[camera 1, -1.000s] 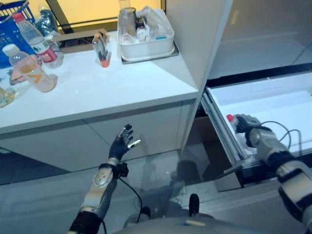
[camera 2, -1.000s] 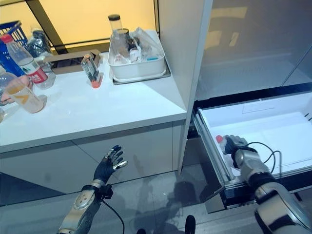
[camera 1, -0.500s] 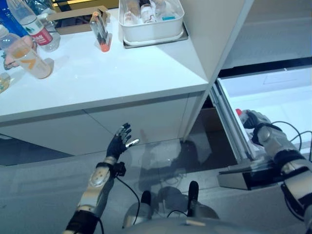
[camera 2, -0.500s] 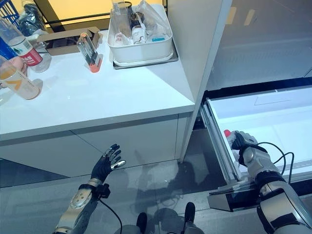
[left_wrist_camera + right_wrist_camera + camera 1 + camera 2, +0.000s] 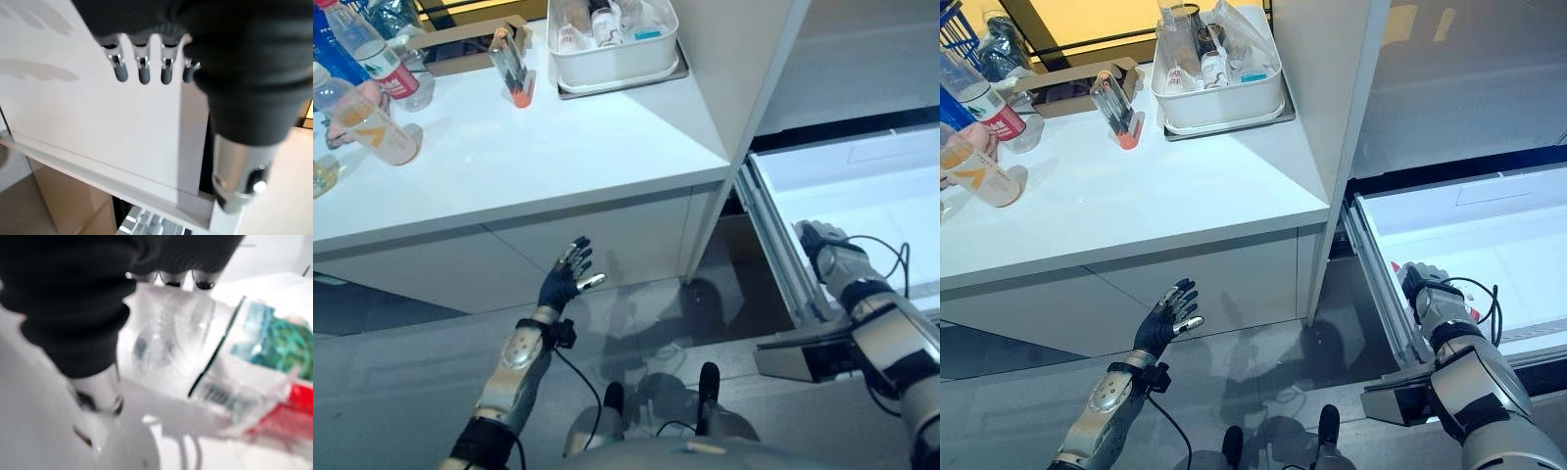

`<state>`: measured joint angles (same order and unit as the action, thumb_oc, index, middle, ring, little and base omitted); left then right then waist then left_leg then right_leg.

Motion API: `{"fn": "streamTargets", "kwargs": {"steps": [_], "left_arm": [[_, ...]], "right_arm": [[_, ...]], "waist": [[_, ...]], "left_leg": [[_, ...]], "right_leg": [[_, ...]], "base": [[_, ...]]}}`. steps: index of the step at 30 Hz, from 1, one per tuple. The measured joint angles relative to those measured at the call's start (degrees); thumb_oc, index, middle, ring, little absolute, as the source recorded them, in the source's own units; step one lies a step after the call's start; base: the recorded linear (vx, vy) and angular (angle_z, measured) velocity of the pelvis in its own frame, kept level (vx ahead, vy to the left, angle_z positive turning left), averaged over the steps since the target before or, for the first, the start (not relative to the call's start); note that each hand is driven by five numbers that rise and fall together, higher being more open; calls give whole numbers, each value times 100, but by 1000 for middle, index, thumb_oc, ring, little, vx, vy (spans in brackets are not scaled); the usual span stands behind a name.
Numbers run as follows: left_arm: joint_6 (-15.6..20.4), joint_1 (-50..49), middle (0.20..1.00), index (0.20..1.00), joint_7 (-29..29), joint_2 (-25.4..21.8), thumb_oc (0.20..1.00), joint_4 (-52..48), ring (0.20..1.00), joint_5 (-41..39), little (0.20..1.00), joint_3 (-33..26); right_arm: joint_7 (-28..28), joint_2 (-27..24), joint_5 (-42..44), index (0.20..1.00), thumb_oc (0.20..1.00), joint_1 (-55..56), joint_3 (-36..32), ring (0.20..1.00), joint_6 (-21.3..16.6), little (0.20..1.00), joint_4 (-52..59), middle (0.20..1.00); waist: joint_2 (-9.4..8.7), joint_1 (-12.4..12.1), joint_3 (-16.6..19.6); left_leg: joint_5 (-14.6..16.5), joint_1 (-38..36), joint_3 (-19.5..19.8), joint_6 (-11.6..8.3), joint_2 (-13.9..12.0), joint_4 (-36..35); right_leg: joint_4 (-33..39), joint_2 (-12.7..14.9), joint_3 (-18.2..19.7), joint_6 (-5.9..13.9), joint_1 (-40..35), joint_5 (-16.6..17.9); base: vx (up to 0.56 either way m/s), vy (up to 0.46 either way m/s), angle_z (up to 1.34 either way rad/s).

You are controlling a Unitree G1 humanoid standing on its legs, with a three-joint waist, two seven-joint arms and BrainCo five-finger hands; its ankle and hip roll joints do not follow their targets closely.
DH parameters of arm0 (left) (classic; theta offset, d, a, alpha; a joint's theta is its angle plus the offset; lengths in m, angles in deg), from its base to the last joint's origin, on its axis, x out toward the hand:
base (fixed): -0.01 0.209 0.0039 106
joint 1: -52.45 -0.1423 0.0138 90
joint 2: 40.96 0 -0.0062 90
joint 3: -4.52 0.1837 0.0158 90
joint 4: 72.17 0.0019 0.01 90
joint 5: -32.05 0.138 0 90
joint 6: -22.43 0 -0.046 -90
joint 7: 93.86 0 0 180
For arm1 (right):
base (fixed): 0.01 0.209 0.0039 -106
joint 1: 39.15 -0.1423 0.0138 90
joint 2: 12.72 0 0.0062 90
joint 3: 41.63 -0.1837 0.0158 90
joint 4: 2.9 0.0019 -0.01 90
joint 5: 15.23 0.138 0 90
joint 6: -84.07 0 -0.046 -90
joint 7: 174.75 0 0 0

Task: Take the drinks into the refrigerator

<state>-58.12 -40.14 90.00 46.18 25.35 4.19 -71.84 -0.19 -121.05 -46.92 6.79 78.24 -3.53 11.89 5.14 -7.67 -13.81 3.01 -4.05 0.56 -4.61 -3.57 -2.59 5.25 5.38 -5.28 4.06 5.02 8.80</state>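
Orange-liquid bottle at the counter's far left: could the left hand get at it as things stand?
Probably not without lifting first. The left hand hangs open below the counter, in front of the cabinet face, while the orange-liquid bottle stands on top. The path upward looks free; the right hand is in the drawer.

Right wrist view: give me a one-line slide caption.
Right hand curled round a clear labelled bottle inside the white fridge drawer.
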Motion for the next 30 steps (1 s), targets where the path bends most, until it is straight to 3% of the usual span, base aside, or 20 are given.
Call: {"fn": "streamTargets", "kwargs": {"steps": [10, 21, 26, 30], "left_arm": [[36, -29, 1000, 1000, -116, 3, 1000, -10, 1000, 2, 1000, 4], [112, -131, 1000, 1000, -177, 33, 1000, 17, 1000, -6, 1000, -38], [137, -137, 1000, 1000, -175, 37, 1000, 225, 1000, 10, 1000, -82], [166, -210, 1000, 1000, -291, 162, 1000, 1313, 1000, 273, 1000, -173]], "right_arm": [[-41, -157, 686, 1000, 1000, 131, -239, 1000, -19, 1000, 427, 1000], [-425, -204, 2932, 1000, 1000, 994, -1885, 1000, -303, 1000, 1869, 1000], [-537, 79, 3998, 1000, 1000, 1533, -2684, 1000, -788, 1000, 3123, 1000], [-501, 415, 4851, 1000, 1000, 1997, -3306, 1000, -1288, 1000, 4325, 1000]], "waist": [[0, 38, 8], [-153, 111, 92], [-227, 208, 103], [-257, 327, 117]], "left_leg": [[-25, 73, 109, -38, -15, 27], [-24, -24, 54, -37, -19, -1], [-22, -83, 8, -33, -32, -20], [-21, -149, -51, -32, -46, -79]], "right_leg": [[-1, -11, -51, -35, 19, 26], [-2, -32, 10, -35, -34, 27], [-2, -51, 35, -37, -78, 28], [-2, -84, 130, -38, -72, 27]], "base": [[-9, 0, 4], [3, 1, -2], [5, 2, -2], [21, 11, -9]]}}
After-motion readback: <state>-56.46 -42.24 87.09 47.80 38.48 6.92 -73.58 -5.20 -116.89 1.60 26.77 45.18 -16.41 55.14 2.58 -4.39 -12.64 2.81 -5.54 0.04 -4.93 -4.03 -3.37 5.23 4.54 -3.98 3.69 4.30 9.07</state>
